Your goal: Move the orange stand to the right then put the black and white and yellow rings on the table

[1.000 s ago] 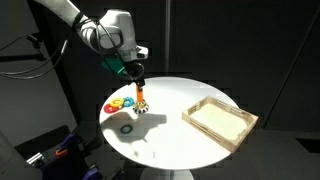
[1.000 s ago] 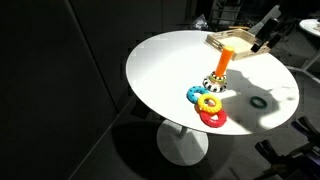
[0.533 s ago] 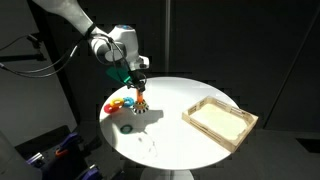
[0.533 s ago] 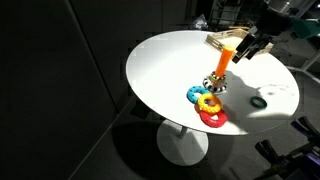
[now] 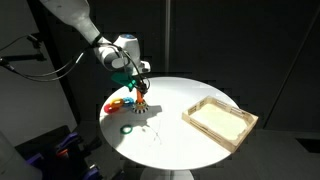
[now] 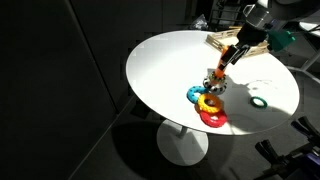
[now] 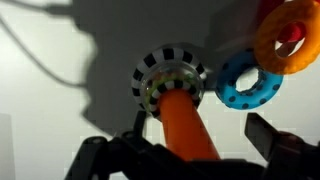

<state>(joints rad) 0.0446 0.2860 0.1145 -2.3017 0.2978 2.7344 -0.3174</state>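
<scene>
**Gripper straddles the orange post, fingers spread**

The gripper (image 5: 139, 82) hangs over the orange stand (image 7: 183, 120) with its fingers wide. In the wrist view the post rises between them with a gap on each side, so nothing is gripped yet. That straddle looks set up for a squeeze on the post ahead of the shift to the right. The black and white ring (image 7: 150, 65) sits around the stand's base, with the blue ring (image 7: 228, 92) just beside it and a yellow ring (image 7: 268, 45) beyond. The stand is on the table (image 5: 175, 140), well apart from the wooden tray (image 5: 220, 118).
</scene>
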